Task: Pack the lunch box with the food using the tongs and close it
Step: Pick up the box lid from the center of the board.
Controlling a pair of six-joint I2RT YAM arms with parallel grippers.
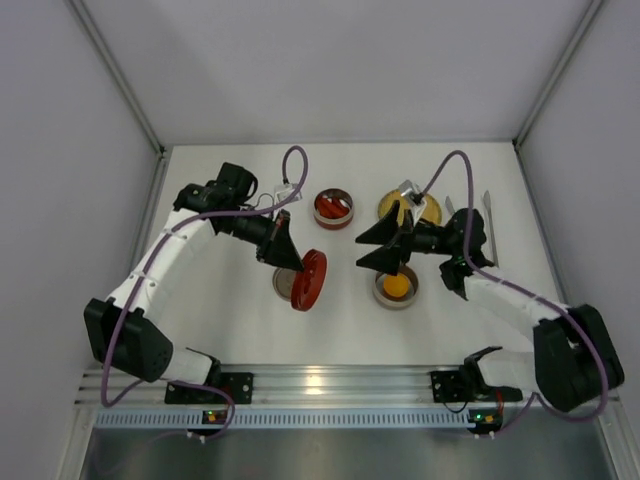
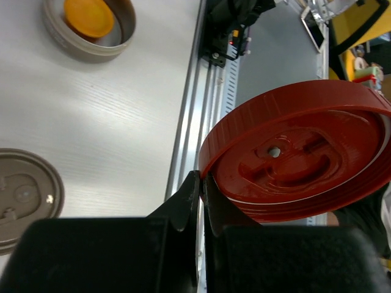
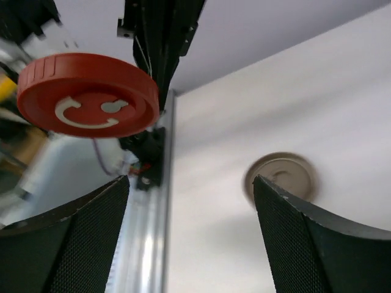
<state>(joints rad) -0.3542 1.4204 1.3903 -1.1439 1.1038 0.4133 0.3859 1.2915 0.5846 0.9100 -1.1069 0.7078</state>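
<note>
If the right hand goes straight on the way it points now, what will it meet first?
Probably the round red plastic lid that the left hand holds; depth is unclear.

At frame centre the left gripper [image 1: 290, 262] pinches a red lid [image 1: 309, 280] on edge. The right gripper [image 1: 360, 252], jaws spread, faces it beside a bowl [image 1: 379, 291] holding the orange-yellow piece [image 1: 397, 285].

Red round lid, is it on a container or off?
Off: the left gripper pinches the red round lid by its rim in midair.
</note>
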